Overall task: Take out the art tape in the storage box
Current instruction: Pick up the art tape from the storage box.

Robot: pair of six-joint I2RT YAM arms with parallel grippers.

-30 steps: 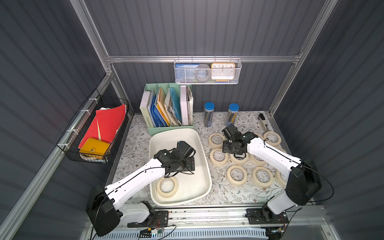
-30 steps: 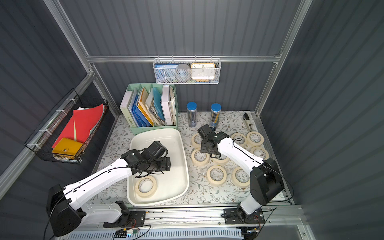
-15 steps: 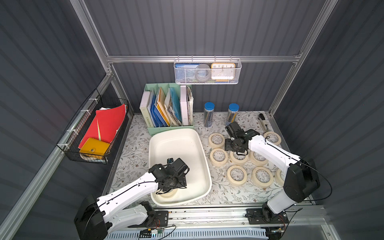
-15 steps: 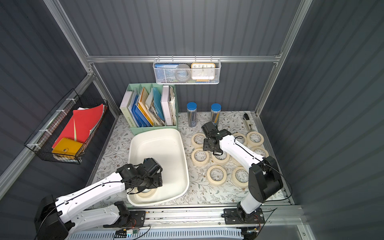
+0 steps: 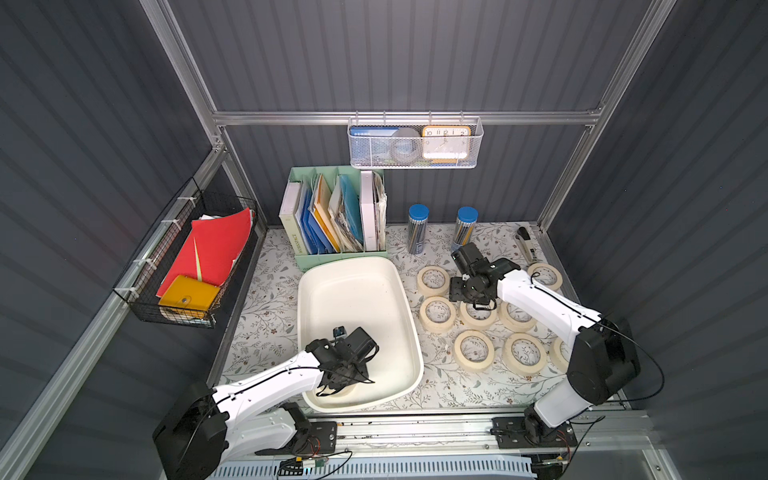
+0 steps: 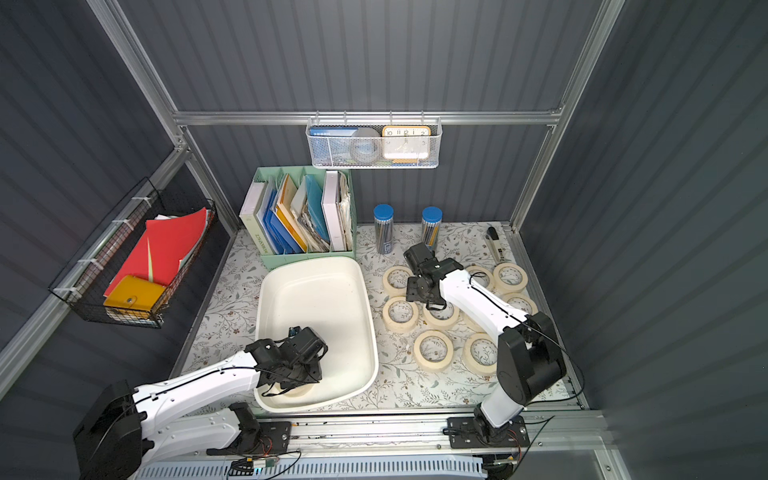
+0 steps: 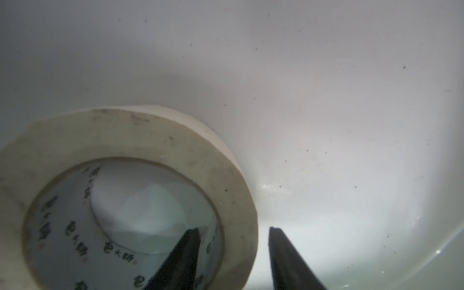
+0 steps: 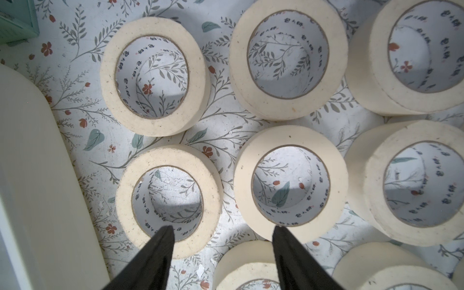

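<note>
My left arm [image 5: 266,378] reaches low into the near end of the storage box [image 5: 353,299]. The left end effector [image 7: 233,229] sits astride the wall of the lone art tape roll [image 7: 150,135]; whether it pinches, I cannot tell. Farther back, my right end effector [image 8: 223,227] hovers open over rolls [image 8: 291,135] on the surface [image 5: 270,316].

The table [image 5: 266,316] is covered with a pale floral print (leafy sprigs and small red flowers). At the back stands a mint-green file organiser [image 5: 340,259]. Right in front of it sits a wide off-white tub [image 5: 357,299], which reaches almost to the near edge. Beside the organiser, two blue-capped tubes [image 5: 417,230] stand upright near the back edge. A small black-and-white tool [image 5: 524,245] lies in the far right corner. Cream rolls of tape [image 5: 473,350] lie flat with their holes up, in loose rows close together over the table's right half, next to the tub.
</note>
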